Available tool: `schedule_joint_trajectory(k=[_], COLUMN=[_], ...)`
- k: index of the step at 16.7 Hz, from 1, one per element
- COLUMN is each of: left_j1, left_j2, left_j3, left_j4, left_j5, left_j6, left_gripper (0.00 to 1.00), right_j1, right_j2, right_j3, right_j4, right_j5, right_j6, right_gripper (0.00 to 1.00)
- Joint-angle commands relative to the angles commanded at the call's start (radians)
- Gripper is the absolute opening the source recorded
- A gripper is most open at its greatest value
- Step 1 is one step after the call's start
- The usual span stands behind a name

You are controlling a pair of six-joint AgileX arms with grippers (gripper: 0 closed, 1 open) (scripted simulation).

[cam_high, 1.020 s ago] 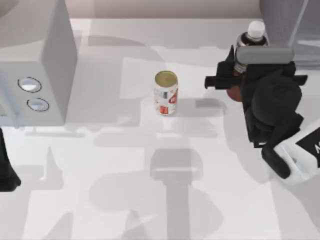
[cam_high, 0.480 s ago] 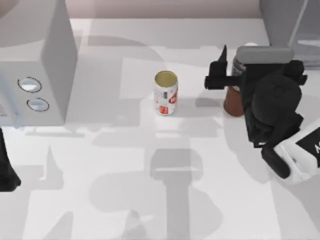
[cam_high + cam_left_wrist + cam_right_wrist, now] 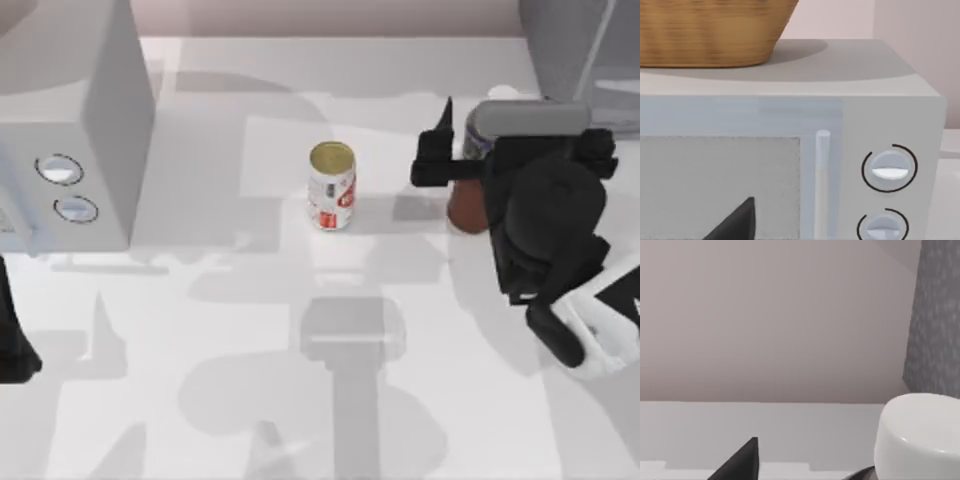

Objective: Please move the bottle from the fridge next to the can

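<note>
Because the bottle belongs beside the can at frame centre, the right pincer, open, has let go of it there and backs away.

bottle upright, right of can | fridge far-right corner

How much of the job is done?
The bottle is out of the fridge and released by the right gripper. It stands to the right of the can, so setting it beside the can and letting go are done. The left gripper sits idle.
</note>
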Motion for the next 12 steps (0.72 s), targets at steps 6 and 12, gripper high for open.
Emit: schedule_joint_trajectory(k=[6, 12], left_j1=[0.000, 0.000], left_j2=[0.000, 0.000], left_j3=[0.000, 0.000], left_j4=[0.000, 0.000], left_j5=[0.000, 0.000], left_j6=[0.000, 0.000], left_gripper=[1.00, 1.00], right_j1=[0.035, 0.020], right_j2=[-0.040, -0.097], right_j3=[-0.076, -0.085], right_j4=[0.037, 0.001], right_j5=[0.032, 0.012], right_j6=[0.001, 0.001], right_gripper=[1.00, 1.00])
